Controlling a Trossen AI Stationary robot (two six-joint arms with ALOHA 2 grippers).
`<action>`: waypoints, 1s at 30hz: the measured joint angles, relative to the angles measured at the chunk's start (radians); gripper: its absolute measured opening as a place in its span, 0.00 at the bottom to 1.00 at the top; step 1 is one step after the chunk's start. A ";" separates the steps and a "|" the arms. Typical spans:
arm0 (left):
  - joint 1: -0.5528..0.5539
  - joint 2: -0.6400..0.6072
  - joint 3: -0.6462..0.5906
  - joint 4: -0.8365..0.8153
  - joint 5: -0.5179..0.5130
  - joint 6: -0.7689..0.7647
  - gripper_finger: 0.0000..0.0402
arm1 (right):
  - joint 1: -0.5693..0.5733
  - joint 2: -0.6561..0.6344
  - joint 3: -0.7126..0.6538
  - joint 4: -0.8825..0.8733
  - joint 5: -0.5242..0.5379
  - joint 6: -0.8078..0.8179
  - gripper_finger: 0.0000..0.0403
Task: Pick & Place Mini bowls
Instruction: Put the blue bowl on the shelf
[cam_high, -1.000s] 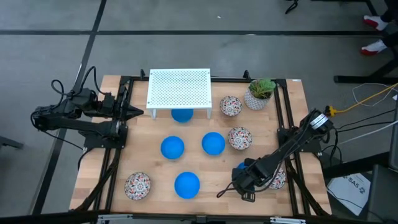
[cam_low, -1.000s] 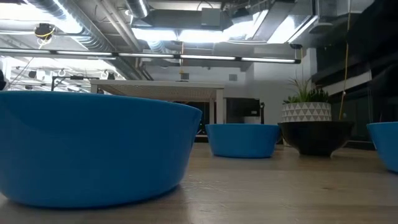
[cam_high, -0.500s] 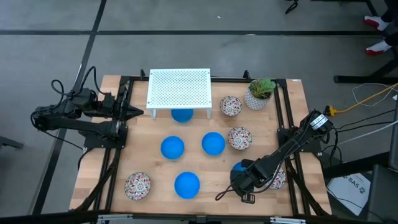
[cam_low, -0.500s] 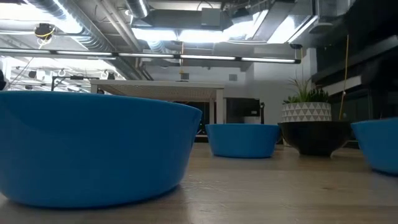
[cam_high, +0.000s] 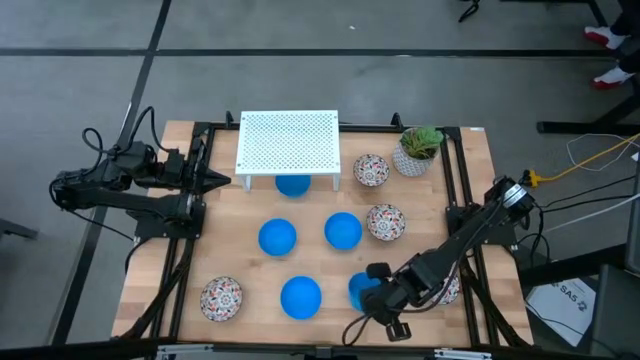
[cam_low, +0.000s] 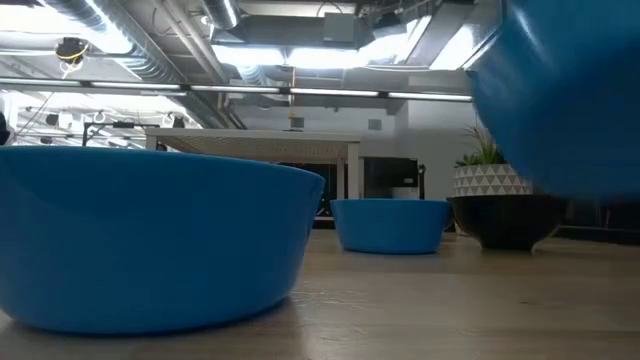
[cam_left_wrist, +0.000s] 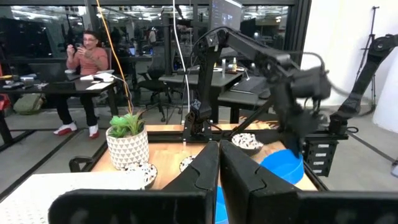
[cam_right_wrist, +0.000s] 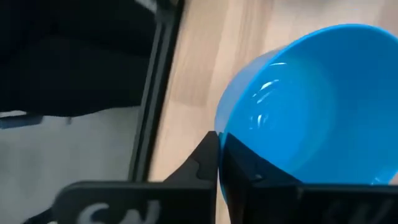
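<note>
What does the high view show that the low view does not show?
Only the high view shows the right gripper shut on a blue bowl and the left gripper waiting at the table's left edge. Only the low view shows that this blue bowl is lifted off the table. Both show the potted plant and the perforated white rack.

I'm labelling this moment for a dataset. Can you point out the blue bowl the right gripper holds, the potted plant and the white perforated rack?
blue bowl (cam_right_wrist: 323, 106), right wrist view, inner wall.
potted plant (cam_high: 420, 141), high view, green leaves.
white perforated rack (cam_high: 288, 143), high view, middle of its top.
</note>
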 joint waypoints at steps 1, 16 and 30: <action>0.000 0.000 0.000 0.000 0.000 0.000 0.02 | -0.006 0.000 0.034 -0.026 0.025 -0.030 0.03; 0.000 0.000 0.000 0.000 0.000 0.000 0.02 | -0.079 0.000 0.268 -0.101 0.120 -0.656 0.02; 0.000 0.005 -0.004 0.029 0.041 0.026 0.03 | -0.110 -0.109 0.068 0.006 0.097 -0.764 0.01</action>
